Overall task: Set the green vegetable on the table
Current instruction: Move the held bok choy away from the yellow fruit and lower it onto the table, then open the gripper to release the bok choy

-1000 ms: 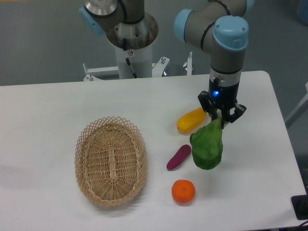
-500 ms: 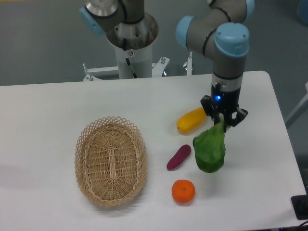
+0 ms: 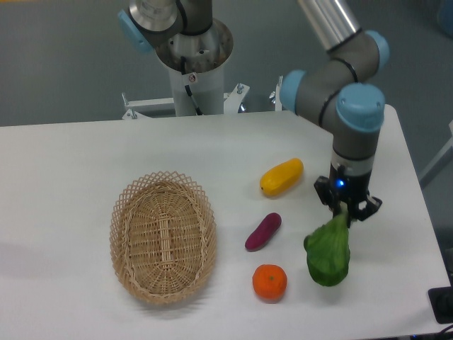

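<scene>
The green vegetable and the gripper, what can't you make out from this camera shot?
- Green vegetable: whether its underside touches the table is hidden by its own bulk.
- Gripper: its fingertips are too small and dark to show their contact with the stalk.
- Basket: nothing hidden.

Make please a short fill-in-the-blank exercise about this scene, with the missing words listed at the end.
1. The hand is shut on the pale stalk end of the ____ vegetable.
2. The wicker basket holds ____ pieces of food.
3. The round fruit just left of the hanging vegetable is the ____.
4. Between the orange and the yellow vegetable lies the ____ piece on the table.

Missing words: green; no; orange; purple
</scene>
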